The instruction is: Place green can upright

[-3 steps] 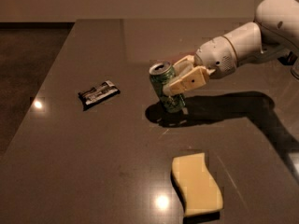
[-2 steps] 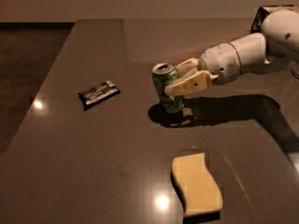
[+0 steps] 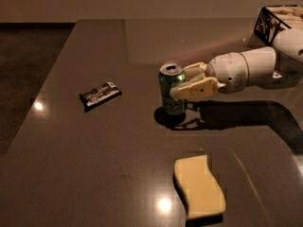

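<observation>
The green can (image 3: 168, 82) stands upright on the dark table (image 3: 118, 141), near its middle, silver top with pull tab facing up. My gripper (image 3: 182, 82) reaches in from the right at the can's height. Its cream fingers (image 3: 196, 90) sit one in front of the can and one behind it, opening at its right side. The can's base rests on the table with its shadow beneath it.
A flat black-and-white wrapped packet (image 3: 100, 95) lies to the left of the can. A pale yellow wavy sponge (image 3: 199, 187) lies near the front, right of centre. The table's left edge runs diagonally past the packet. A wire rack (image 3: 274, 22) stands at the far right.
The can has come down from a slight tilt to stand upright on the table, a little to the right. The arm has drawn back to the right, fingers now opening at the can.
</observation>
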Robot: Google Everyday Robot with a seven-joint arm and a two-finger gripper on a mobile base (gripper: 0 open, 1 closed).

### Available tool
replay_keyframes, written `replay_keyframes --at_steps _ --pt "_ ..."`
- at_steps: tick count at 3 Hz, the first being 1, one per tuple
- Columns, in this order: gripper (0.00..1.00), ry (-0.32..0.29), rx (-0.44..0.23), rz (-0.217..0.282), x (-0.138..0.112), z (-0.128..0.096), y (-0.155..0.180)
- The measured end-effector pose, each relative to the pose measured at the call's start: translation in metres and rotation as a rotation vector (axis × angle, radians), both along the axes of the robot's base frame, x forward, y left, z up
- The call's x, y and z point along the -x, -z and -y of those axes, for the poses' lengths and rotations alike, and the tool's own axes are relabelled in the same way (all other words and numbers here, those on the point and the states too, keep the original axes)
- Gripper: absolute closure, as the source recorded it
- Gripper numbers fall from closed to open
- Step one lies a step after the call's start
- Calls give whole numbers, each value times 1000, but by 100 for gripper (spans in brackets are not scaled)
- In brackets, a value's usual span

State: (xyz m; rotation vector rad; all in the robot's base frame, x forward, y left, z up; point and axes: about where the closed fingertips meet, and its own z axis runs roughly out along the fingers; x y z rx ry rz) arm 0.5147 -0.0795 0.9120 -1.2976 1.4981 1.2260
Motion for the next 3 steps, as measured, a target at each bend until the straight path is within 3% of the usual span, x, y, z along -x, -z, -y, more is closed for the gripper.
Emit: replay_keyframes --at_steps 2,3 --pt "12 37 -59 45 4 0 10" --pt "0 72 -72 77 5 -1 13"
